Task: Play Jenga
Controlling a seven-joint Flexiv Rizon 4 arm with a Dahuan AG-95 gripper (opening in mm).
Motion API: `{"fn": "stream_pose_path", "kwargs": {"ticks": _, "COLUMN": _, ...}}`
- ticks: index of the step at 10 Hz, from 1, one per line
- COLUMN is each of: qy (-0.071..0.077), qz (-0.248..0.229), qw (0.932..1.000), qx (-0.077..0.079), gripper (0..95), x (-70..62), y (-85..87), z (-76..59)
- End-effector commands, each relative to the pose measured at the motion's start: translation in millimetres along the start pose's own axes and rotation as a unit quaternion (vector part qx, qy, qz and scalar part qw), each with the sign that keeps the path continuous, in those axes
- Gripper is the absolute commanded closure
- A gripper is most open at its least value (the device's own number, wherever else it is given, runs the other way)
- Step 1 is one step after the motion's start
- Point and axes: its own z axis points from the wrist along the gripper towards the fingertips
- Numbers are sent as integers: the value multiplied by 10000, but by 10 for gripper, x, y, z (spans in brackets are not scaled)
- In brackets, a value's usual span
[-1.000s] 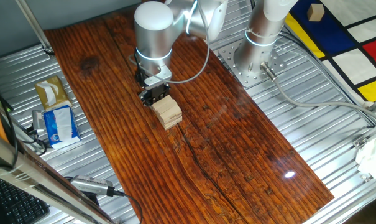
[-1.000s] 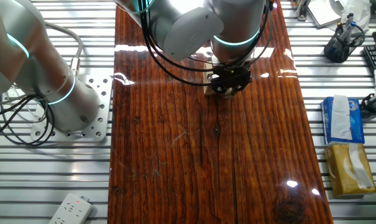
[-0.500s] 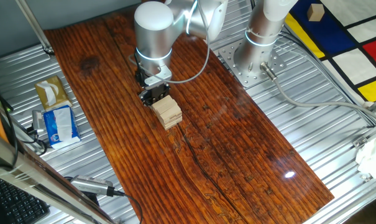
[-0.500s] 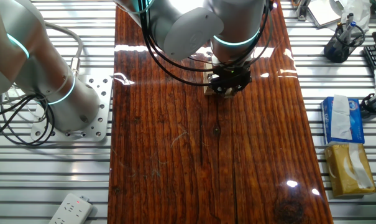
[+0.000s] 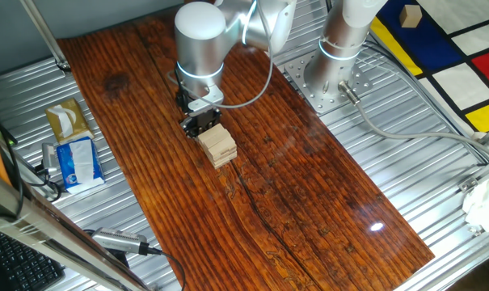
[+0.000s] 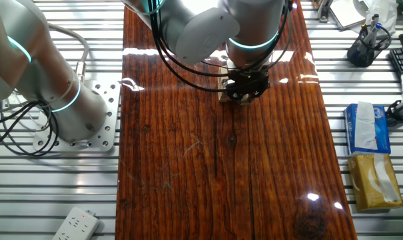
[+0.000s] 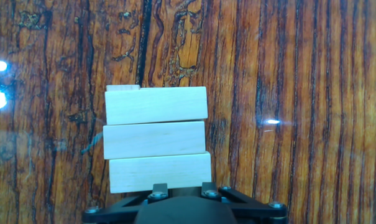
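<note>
Still, nothing differs from a second ago: my claw hangs where it did, and the Jenga tower has not shifted on the bench.

The tower is pale tan wood, smooth and matte, built of flat rectangular blocks with square-cut ends. In the hand view its top layer shows three blocks lying side by side, edges touching, their long axes running from 9 o'clock to 3 o'clock. A sliver of a lower block peeks out at the tower's 12 o'clock side, near its left corner. The bench is dark reddish-brown wood with heavy black grain and a glossy finish that throws back light spots.

The tower stands toward the far half of the bench in one fixed view, just at 5 o'clock from my claw. In the other fixed view my claw covers most of it. Whether my claw is spread or pressed together I cannot tell.
</note>
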Motion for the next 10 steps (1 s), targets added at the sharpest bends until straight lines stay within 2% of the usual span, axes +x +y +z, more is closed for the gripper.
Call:
{"fn": "stream_pose_path", "kwargs": {"ticks": 1, "qy": 7, "qz": 19, "qw": 10000, "qx": 5, "gripper": 950, "x": 1, "y": -1, "z": -3}}
{"fn": "stream_pose_path", "kwargs": {"ticks": 10, "qy": 11, "qz": 127, "qw": 9999, "qx": 5, "gripper": 950, "x": 1, "y": -1, "z": -2}}
